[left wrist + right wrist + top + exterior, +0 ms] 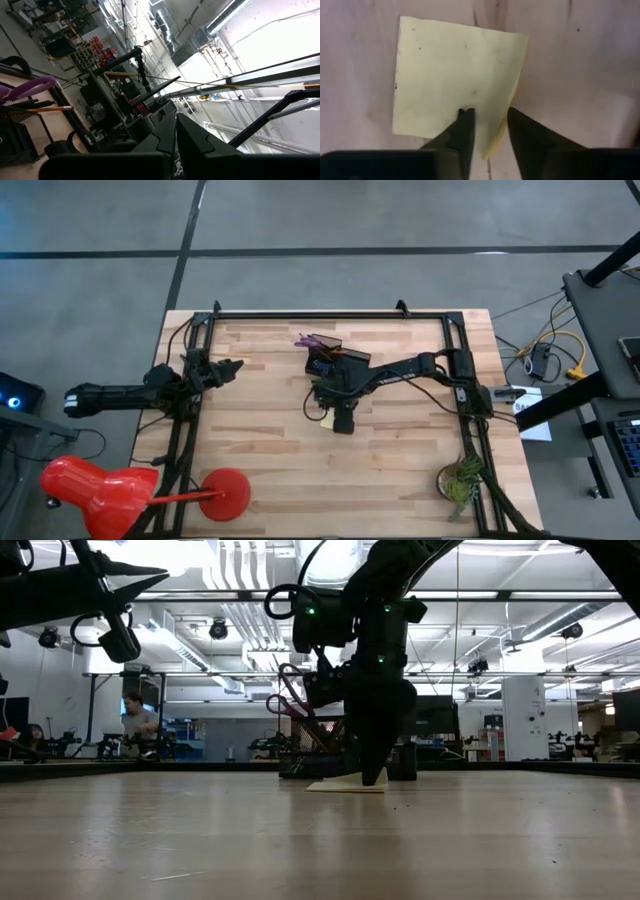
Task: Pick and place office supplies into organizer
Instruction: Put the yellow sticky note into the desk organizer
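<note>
The yellow sticky-note pad (455, 80) lies flat on the wooden table, just near of the black organizer (325, 363); it also shows in the low view (340, 786). Purple scissors (310, 340) and pens stand in the organizer. My right gripper (489, 132) points down at the pad, open, with its fingers astride one edge of the pad; it also shows from above (340, 418). My left gripper (228, 367) waits shut in the air by the table's left edge, touching nothing. My right gripper comes from above, pointing down. One fingertip (465, 127) stands on the sticky pad's top face near its edge (502, 125); the other fingertip (527, 132) stands on the table just beyond that edge. The pad stays flat on the table (330, 787).
A small green plant (460, 480) sits at the table's near right corner. A red lamp-like object (90, 485) with a red disc (226, 492) stands at the near left. Black frame rails (330, 313) run along the table's edges. Bare wood lies in the near middle.
</note>
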You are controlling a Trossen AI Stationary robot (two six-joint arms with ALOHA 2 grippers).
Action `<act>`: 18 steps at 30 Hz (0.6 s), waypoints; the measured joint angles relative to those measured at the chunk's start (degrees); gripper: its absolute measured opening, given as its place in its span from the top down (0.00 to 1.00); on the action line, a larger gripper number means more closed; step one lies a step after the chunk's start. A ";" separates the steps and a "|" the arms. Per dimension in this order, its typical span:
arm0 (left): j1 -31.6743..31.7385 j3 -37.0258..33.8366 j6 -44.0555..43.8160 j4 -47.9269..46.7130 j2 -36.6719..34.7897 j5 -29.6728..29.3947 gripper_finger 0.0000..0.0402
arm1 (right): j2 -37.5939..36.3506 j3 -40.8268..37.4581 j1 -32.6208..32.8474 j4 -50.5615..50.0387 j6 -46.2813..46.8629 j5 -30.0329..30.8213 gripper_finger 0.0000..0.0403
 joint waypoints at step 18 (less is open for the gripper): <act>0.01 0.00 -0.20 0.13 -0.11 0.00 1.00 | -7.45 6.98 0.04 -7.63 5.88 7.05 0.98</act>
